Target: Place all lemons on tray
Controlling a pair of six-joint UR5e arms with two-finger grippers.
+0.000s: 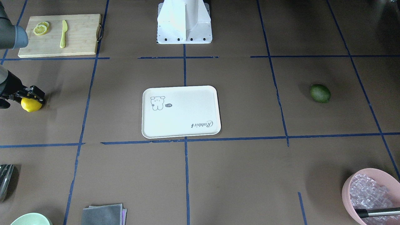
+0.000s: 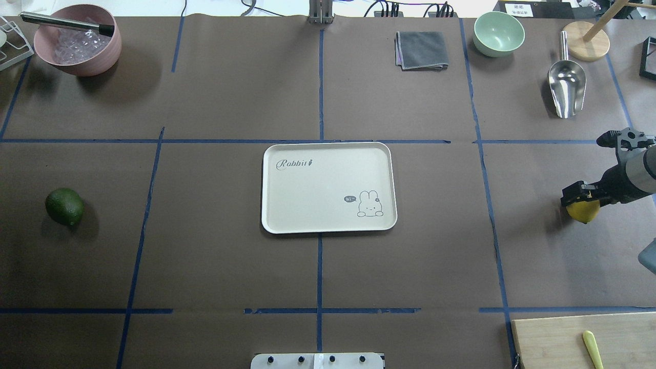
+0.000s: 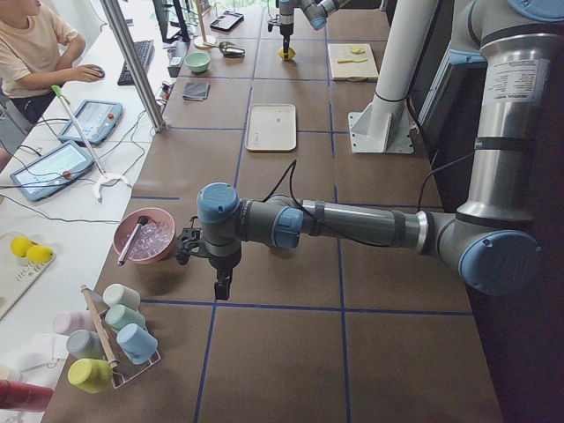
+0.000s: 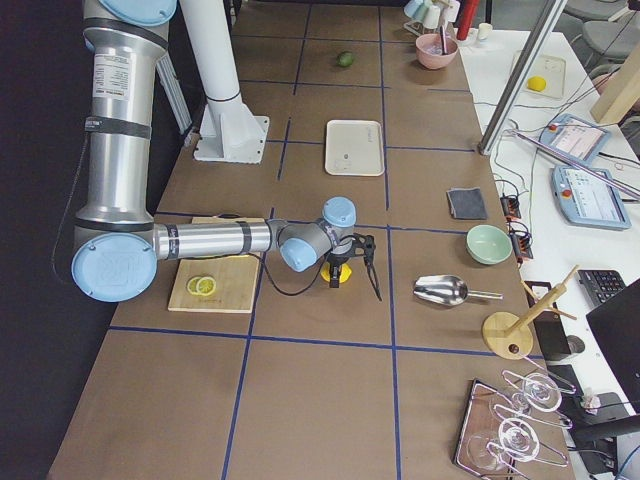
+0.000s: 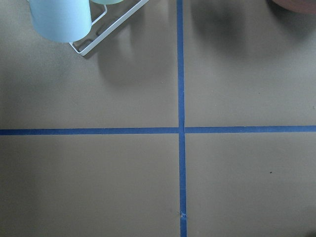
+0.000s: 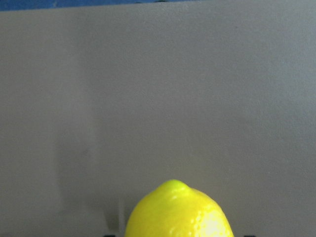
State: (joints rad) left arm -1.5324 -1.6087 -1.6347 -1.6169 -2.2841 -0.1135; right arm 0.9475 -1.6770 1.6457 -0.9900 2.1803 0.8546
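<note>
The bright yellow lemon lies on the brown table near the robot's right edge, also in the overhead view and the right wrist view. My right gripper is down over it, jaws on either side with a small gap, so it looks open. The dark green lemon lies alone on the robot's left side. The cream tray with "Rabbit" script lies empty at the centre. My left gripper hangs near the pink bowl; I cannot tell whether it is open.
A bamboo cutting board with lemon slices and a pale knife lies near the right arm. A pink bowl, grey cloth, green bowl and metal scoop line the far edge.
</note>
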